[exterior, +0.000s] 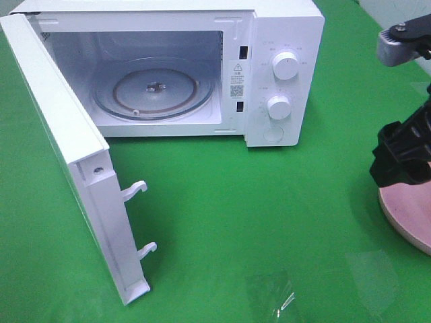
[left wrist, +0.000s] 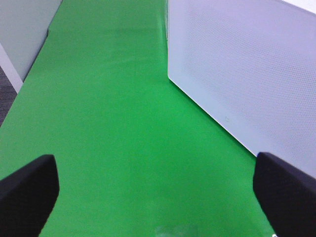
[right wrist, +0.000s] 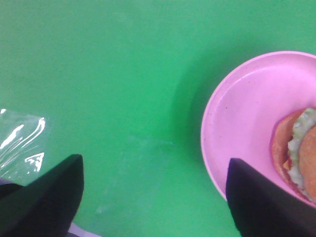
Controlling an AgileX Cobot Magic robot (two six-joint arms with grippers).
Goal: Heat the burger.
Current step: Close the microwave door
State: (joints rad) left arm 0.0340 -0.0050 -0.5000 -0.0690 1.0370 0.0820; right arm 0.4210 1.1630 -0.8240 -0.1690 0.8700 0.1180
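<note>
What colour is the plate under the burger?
Pink. The plate shows best in the right wrist view, with the burger on it.

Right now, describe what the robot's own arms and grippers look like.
The right gripper is blocky matte black plastic, and above it a grey bracket with a screw head shows on the arm. In the wrist views both grippers, left and right, have broad, flat, plain black fingers. No cables or markings are visible.

Light: bright, even, from above.
Glare: on clear film [exterior: 279,296].
Shadows: soft.
Focus: wrist views are slightly blurred.
</note>
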